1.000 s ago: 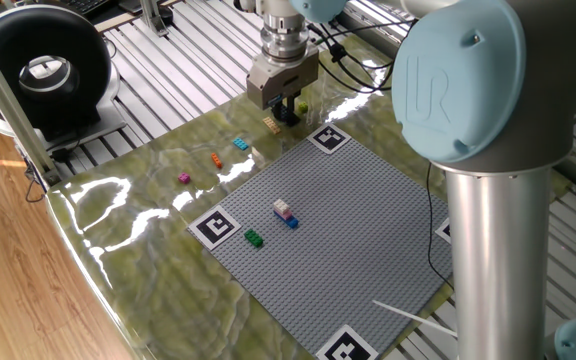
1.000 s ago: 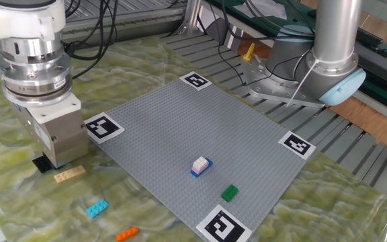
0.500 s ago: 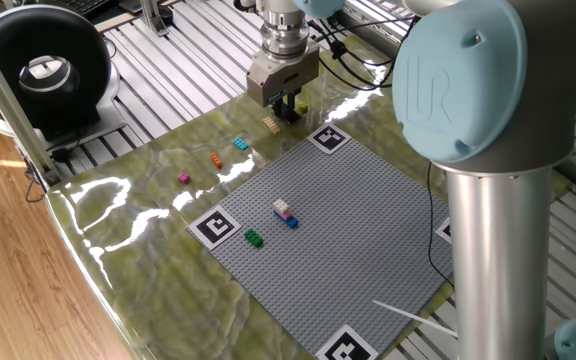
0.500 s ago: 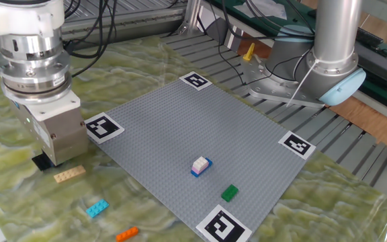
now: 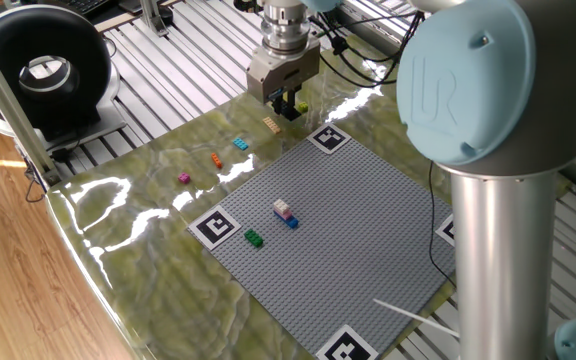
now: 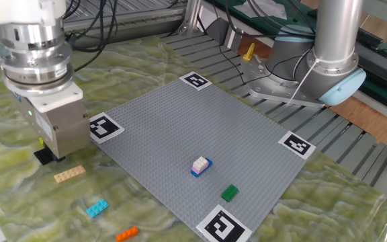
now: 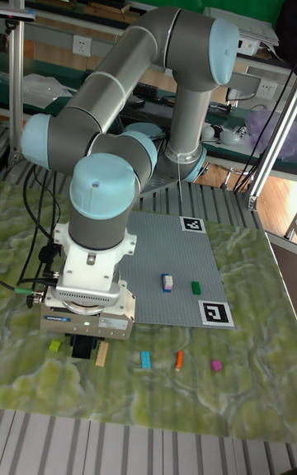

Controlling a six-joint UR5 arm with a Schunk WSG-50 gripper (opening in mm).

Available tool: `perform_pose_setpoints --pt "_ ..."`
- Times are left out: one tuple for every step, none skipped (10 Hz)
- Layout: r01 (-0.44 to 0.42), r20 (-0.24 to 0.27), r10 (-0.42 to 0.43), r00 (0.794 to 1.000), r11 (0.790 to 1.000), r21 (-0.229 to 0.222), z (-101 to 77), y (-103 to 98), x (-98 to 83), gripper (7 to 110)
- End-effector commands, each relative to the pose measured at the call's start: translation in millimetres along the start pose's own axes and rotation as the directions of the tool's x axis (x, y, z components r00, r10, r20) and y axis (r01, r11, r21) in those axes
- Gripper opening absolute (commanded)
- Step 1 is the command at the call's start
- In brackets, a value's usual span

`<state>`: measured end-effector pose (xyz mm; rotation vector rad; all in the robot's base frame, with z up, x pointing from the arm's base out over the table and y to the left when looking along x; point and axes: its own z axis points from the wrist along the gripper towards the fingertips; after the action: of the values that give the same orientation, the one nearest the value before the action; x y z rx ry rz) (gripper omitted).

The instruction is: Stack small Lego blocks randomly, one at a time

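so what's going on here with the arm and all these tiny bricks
A UR5 arm is stacking small Lego bricks one at a time. Its gripper sits low over the table off the corner of the grey baseplate, with the tan brick beside it; whether it holds anything cannot be told. On the baseplate a white-pink brick is already stacked on a blue one, and a green brick sits alone. The cyan, orange and magenta bricks wait loose on the table.
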<state>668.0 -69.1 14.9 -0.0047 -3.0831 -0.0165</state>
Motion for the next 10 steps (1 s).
perform_pose_setpoints --pt "0.002 0.007 -0.001 1.0 1.0 -0.016 -14.1 5.6 5.8 22" --pt "0.002 0.007 -0.002 1.0 1.0 -0.018 -17.0 6.7 8.4 22" --pt "0.0 0.006 0.0 1.0 1.0 -0.018 -19.7 7.4 11.4 22" --pt "-0.003 0.006 0.003 1.0 1.0 -0.019 -22.3 9.0 14.4 22" --pt "-0.004 0.004 0.004 1.0 1.0 -0.022 -25.1 11.3 18.2 22" --pt "-0.007 0.004 0.007 1.0 1.0 -0.025 -26.9 13.3 20.7 22" --pt "-0.012 0.001 0.012 1.0 1.0 -0.025 -28.0 15.1 23.7 22" --pt "-0.015 -0.002 0.015 1.0 1.0 -0.027 -28.7 17.2 26.4 22" --pt "-0.019 -0.004 0.019 1.0 0.999 -0.027 -29.4 19.1 28.9 22" --pt "-0.019 -0.004 0.019 1.0 0.999 -0.028 -29.6 19.9 29.5 22"
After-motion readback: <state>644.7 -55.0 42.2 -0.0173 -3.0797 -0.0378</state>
